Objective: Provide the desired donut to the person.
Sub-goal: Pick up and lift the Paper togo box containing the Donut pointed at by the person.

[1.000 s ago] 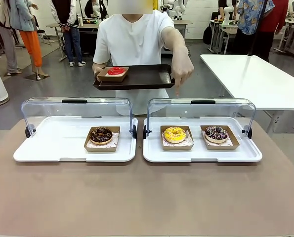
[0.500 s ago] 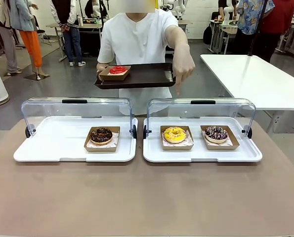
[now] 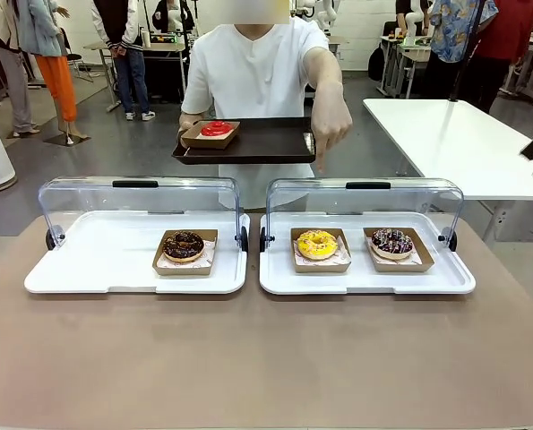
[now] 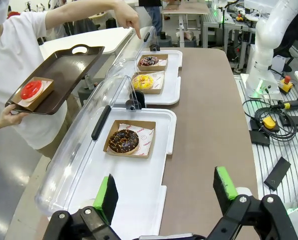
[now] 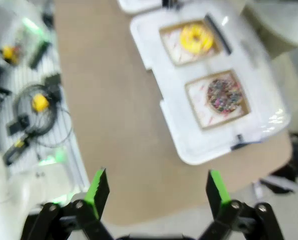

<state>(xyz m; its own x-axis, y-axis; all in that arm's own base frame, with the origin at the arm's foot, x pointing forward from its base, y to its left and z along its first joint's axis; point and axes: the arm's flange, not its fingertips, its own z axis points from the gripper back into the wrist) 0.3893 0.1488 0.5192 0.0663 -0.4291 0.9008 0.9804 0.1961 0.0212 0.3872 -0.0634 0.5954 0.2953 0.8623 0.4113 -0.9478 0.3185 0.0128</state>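
Observation:
The person (image 3: 253, 72) in a white shirt stands across the table, holding a dark serving tray (image 3: 266, 141) with a red donut (image 3: 215, 129) on it. Their other hand (image 3: 327, 134) points a finger down over the yellow donut (image 3: 317, 244). A sprinkled chocolate donut (image 3: 391, 241) lies beside it, and a chocolate donut (image 3: 184, 245) sits in the left case. My left gripper (image 4: 165, 192) hovers open high to the left of the left case, short of the chocolate donut (image 4: 122, 141). My right gripper (image 5: 156, 190) is open high over the table, with the yellow donut (image 5: 196, 36) and sprinkled donut (image 5: 224, 95) below.
Two white display cases (image 3: 136, 260) (image 3: 365, 269) stand side by side with their clear lids (image 3: 141, 202) raised at the back. A white table (image 3: 463, 143) stands to the right. The other arm's base and cables (image 4: 269, 120) lie beside the table.
My right gripper's tip has entered the front view at the right edge. The person has shifted the serving tray slightly; the finger still points down at the yellow donut.

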